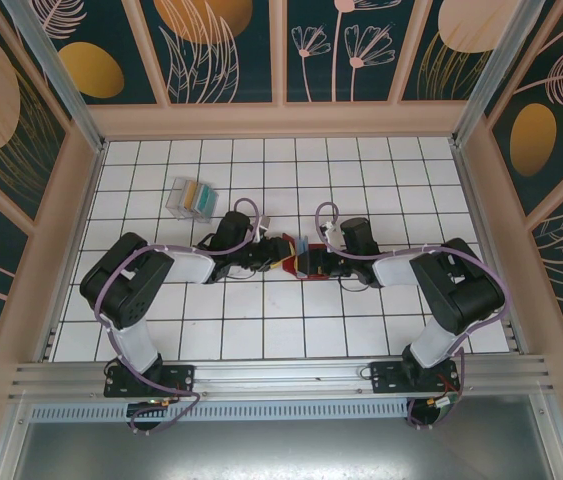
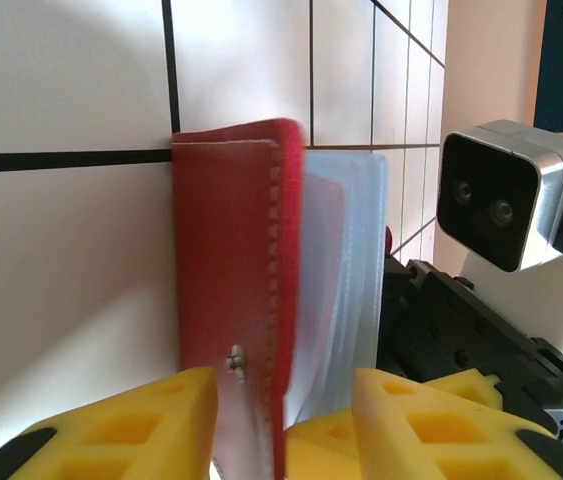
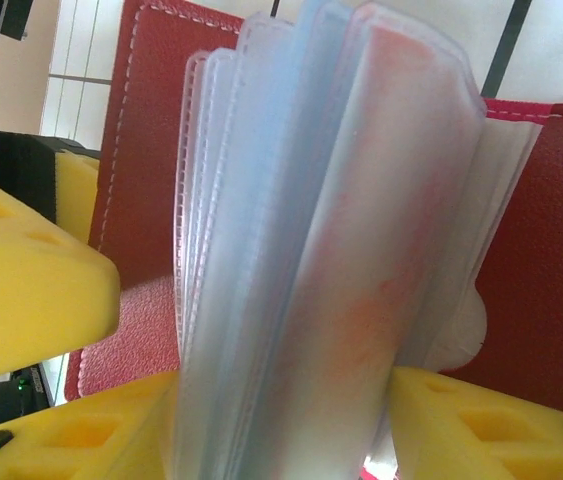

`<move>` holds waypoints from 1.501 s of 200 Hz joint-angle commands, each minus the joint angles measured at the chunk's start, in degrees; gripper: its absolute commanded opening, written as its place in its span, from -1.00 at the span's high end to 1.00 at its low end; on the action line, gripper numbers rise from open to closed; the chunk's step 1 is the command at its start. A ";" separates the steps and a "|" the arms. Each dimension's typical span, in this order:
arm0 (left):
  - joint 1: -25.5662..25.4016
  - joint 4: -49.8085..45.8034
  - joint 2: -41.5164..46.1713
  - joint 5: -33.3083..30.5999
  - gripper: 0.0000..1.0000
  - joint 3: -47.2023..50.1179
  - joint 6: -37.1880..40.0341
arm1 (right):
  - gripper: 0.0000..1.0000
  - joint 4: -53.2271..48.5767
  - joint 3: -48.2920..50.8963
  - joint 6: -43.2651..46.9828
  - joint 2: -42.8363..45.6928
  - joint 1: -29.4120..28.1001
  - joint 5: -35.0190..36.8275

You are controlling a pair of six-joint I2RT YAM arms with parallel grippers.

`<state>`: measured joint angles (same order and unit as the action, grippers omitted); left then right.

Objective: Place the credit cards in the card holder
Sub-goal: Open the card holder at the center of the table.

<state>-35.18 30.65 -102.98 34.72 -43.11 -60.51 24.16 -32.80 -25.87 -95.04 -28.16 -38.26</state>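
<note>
The red card holder [image 1: 291,266] stands open at mid-table between both grippers. In the left wrist view its red cover [image 2: 231,260] rises between the yellow fingers [image 2: 131,425] of my left gripper [image 2: 283,390]. That gripper is open, with a gap on the side of the pale inner pockets [image 2: 346,260]. My right gripper [image 3: 281,410] is part open around the fanned bundle of translucent pockets [image 3: 331,230], with the red covers [image 3: 146,150] behind them. Yellow-orange and teal credit cards [image 1: 194,195] lie in a clear case at the back left, far from both grippers.
The clear plastic case [image 1: 178,203] sits on the white tiled table [image 1: 261,330], well behind the left arm. Beige-framed dark teal walls [image 1: 71,220] close in the table on the left, right and back. The right gripper's black body and camera [image 2: 506,200] loom close to the left fingers.
</note>
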 commanded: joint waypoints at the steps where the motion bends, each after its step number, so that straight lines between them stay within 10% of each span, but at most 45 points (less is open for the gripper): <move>1: -0.27 0.02 -1.69 1.02 0.17 -2.18 1.80 | -0.12 -0.09 1.68 0.54 -1.15 -0.01 -1.16; 140: -0.19 1.43 -5.17 0.64 0.44 -3.28 1.80 | -0.03 3.36 3.46 0.17 -1.35 0.50 -3.68; 300: -0.24 -2.63 -3.54 -1.08 0.11 -3.43 5.10 | 0.17 6.95 4.76 -1.55 -2.71 1.70 -6.39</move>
<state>-35.18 28.91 -107.37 33.95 -45.54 -56.93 30.87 -29.12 -27.22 -96.20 -26.92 -43.40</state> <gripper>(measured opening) 0.409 0.421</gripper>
